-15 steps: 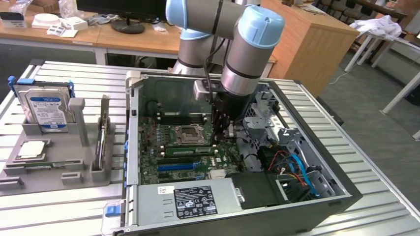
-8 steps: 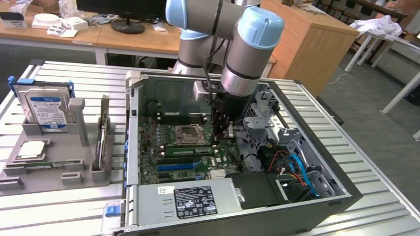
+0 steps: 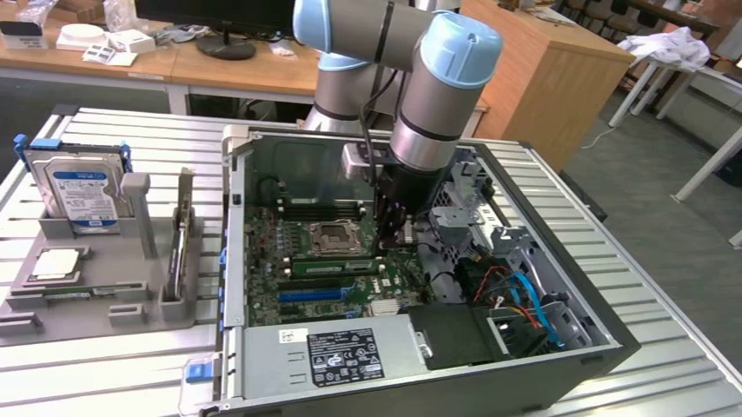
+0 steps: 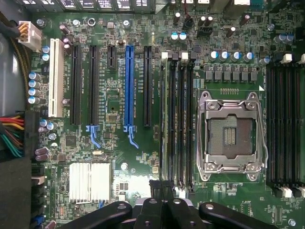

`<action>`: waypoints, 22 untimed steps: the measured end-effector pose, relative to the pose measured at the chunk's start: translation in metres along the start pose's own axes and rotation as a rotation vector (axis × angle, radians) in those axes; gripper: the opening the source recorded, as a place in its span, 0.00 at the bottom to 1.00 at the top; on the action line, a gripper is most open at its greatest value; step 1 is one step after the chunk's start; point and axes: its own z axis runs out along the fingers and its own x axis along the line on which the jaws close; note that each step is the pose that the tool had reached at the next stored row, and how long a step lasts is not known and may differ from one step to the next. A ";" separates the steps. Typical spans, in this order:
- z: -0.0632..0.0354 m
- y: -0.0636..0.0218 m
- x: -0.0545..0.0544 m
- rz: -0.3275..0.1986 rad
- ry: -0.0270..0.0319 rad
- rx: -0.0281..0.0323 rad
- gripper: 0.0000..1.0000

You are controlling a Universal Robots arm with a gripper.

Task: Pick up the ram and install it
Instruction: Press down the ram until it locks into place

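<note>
A long, narrow green stick, the ram (image 3: 333,265), lies along the memory slots (image 4: 176,124) beside the empty processor socket (image 4: 232,137) on the motherboard. It looks seated in a slot. From straight above, in the wrist view, I cannot pick it out among the dark slots. My gripper (image 3: 395,233) reaches down into the open computer case (image 3: 603,334), just past one end of the stick. Its dark fingers (image 4: 170,210) are shut together with nothing visible between them. I cannot tell whether they touch the stick.
A grey parts tray (image 3: 69,300) at the exterior view's left holds an upright blue-labelled hard drive (image 3: 83,193) and a square silver processor chip (image 3: 56,263). Inside the case are the power supply (image 3: 347,352), drive cage and coloured cables (image 3: 527,300).
</note>
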 end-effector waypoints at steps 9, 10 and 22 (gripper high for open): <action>0.0001 -0.0016 0.000 0.000 0.0000 0.0000 0.11; 0.0001 -0.0017 0.000 0.000 0.0000 0.0000 0.11; 0.0006 -0.0016 -0.005 0.000 -0.0001 0.0000 0.11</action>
